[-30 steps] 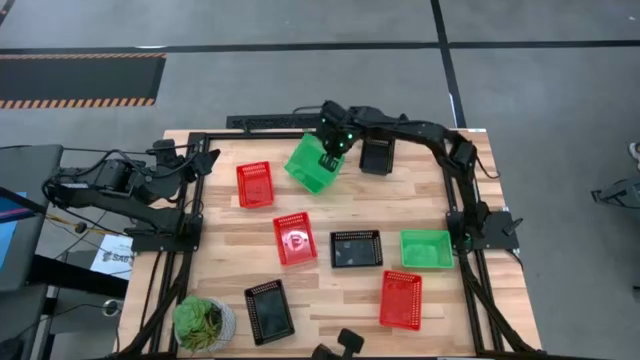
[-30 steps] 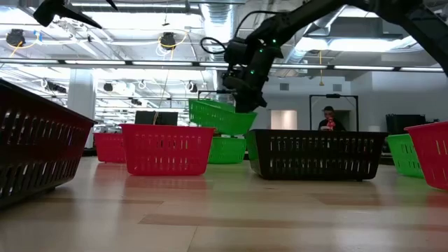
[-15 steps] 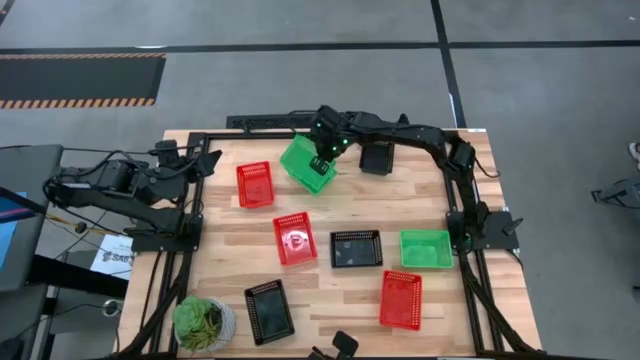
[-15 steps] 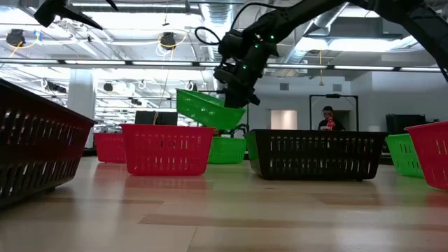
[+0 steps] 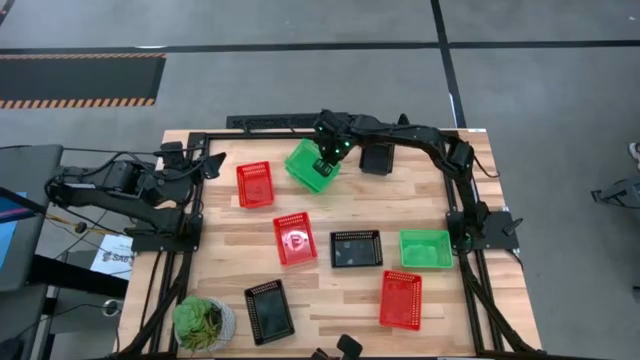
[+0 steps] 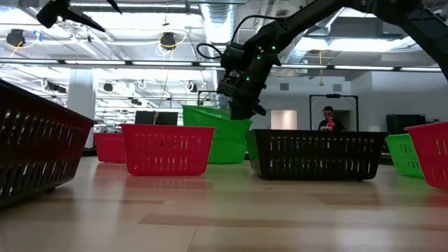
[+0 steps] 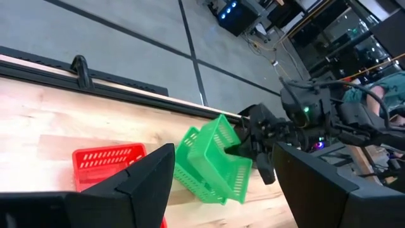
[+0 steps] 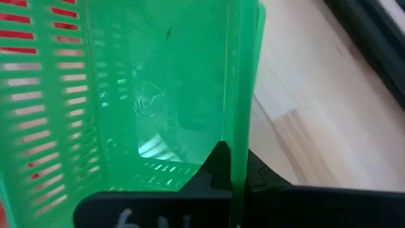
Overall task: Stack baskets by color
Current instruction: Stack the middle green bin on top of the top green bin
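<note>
While the right claw [image 5: 327,158] stays pinched shut on the rim of a green basket [image 5: 311,166], that basket hangs tilted beneath it over a 2nd green basket [image 6: 225,149] at the tabletop's [image 5: 225,245] far edge, just beside the red basket [image 5: 254,184]

Low view, level across the wooden surface [image 6: 231,210]. Right end effector [image 6: 241,105] descending from above, clamped on rim of tilted green basket [image 6: 210,120], directly over second green basket [image 6: 227,148] on surface. In front, left of centre: red basket [image 6: 166,148]; farther back, another red basket [image 6: 108,147]. Centre right: black basket [image 6: 316,154]. Far left, close to camera: black basket [image 6: 38,143]. Right edge: green basket [image 6: 401,154] behind red basket [image 6: 434,152]. Beyond surface: person [image 6: 327,119] in room.
</note>
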You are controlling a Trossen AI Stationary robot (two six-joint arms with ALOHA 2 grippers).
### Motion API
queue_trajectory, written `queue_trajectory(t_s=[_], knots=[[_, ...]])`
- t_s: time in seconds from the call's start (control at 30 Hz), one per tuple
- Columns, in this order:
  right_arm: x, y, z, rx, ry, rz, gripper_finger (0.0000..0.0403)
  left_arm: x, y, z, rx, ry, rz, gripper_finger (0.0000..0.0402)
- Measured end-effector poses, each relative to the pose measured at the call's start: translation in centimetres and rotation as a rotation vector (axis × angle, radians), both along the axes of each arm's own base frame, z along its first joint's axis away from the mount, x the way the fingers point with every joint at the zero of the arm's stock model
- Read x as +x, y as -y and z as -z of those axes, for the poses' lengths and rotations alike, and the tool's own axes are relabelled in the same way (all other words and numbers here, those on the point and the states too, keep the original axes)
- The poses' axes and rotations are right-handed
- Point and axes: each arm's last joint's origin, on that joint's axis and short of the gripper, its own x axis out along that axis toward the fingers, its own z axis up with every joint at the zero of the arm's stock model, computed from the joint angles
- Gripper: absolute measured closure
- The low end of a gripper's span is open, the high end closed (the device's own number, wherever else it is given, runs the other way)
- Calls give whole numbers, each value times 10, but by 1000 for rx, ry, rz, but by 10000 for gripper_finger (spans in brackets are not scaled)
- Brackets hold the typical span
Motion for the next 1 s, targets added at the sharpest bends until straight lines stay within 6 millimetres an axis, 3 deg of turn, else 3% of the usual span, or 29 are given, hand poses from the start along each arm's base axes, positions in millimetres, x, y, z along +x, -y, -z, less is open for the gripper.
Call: queue_trajectory(t_s=[0.3,0.63,1.0], knots=[[0,1,5,15,-18,11,399,0,0,0,-6,6,-3,145],[-3,1,22,60,-106,13,349,0,0,0,-17,4,10,145],[-6,0,25,72,-146,-3,334,0,0,0,-17,4,10,145]])
